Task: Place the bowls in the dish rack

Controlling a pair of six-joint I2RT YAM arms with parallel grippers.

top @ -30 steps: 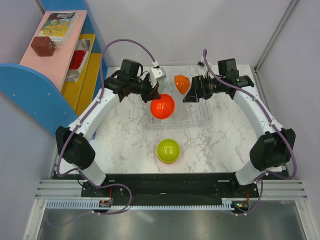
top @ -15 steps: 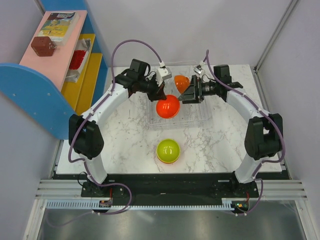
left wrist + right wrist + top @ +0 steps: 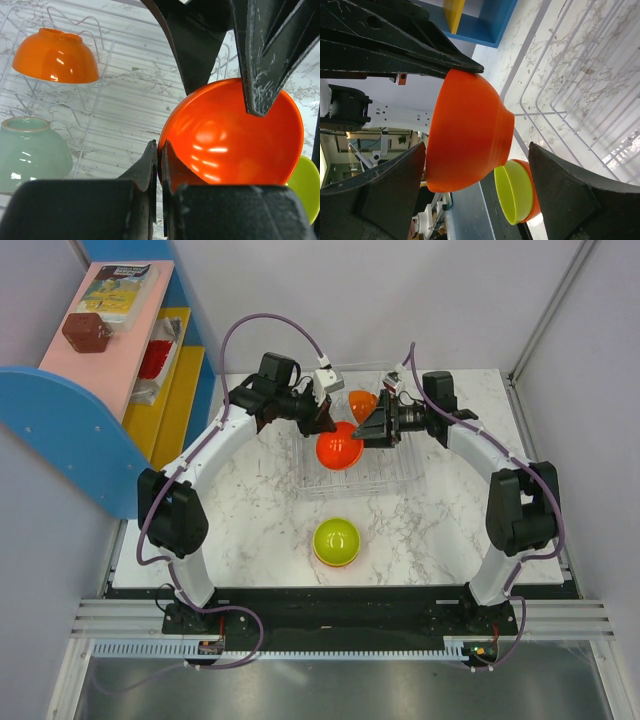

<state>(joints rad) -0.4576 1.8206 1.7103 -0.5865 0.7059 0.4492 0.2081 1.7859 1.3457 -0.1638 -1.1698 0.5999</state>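
My left gripper is shut on the rim of a red-orange bowl and holds it tilted over the see-through wire dish rack. In the left wrist view the jaws pinch the bowl's rim. My right gripper is open beside this bowl. In the right wrist view the bowl lies between its spread fingers; I cannot tell if they touch it. An orange bowl sits upside down in the rack's back part, and a pale green bowl sits beside it.
A lime bowl nested in an orange one stands on the marble table in front of the rack, also in the right wrist view. A blue and yellow shelf unit stands at the left. Grey walls close the back and the right.
My left gripper has carried the red-orange bowl a little to the right and back over the rack. My right gripper has moved left, up to the bowl.
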